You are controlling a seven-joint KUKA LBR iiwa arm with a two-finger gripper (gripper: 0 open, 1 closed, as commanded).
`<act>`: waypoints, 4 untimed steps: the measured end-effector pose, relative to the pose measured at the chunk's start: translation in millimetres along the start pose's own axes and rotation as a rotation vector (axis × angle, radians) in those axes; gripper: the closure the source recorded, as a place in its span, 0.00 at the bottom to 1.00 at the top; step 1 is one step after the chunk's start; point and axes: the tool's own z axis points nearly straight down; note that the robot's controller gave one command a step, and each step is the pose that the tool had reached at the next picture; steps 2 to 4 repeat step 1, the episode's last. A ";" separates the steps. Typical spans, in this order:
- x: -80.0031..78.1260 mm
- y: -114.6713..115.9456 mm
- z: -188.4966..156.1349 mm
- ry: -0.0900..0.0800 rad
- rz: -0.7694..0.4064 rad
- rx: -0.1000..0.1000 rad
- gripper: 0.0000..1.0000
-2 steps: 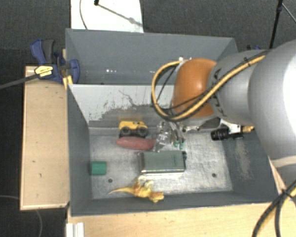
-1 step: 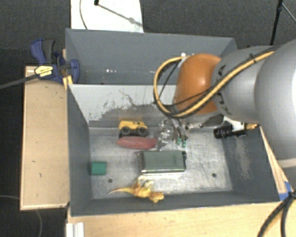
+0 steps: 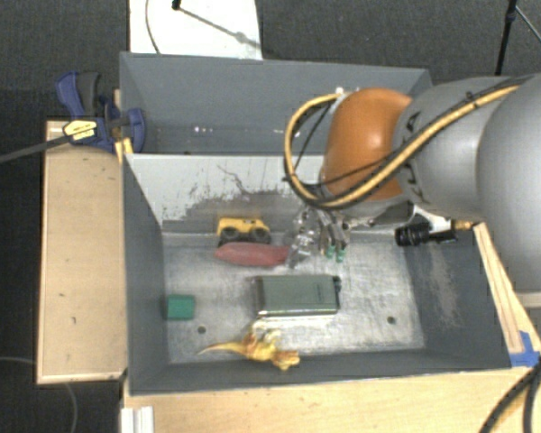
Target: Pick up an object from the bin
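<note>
Hidden: the orange cover (image 3: 365,142) and looped cables (image 3: 291,147) on the arm (image 3: 487,152) mask the upper right of the bin (image 3: 144,260), so its back wall and the floor there cannot be seen.
Cut off: the arm runs out of the frame at the right edge.
Hard to make out: the gripper (image 3: 321,244) shows as a small cluster of metal and green parts. I cannot tell whether it is released or clenched, nor whether it touches the floor.
Gripper place: just right of the frame's centre, below the orange cover.
Box (image 3: 296,294): flat, grey-green, lying at the middle of the floor. Its upper edge is just below the gripper in the frame, apart from it.
Red piece (image 3: 251,255): long and flat, left of the gripper, with its right end near the gripper.
Car (image 3: 243,231): yellow, just above the red piece, by the back wall.
Cube (image 3: 179,308): green, lower left of the floor, well apart from the gripper.
Dinosaur (image 3: 257,348): yellow, at the front wall, below the box.
</note>
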 end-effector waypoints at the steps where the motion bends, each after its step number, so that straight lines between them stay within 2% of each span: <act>1: -0.4 0.1 -13.7 -0.001 0.000 0.000 1.00; 4: -0.4 0.1 -13.7 -0.001 0.000 0.000 1.00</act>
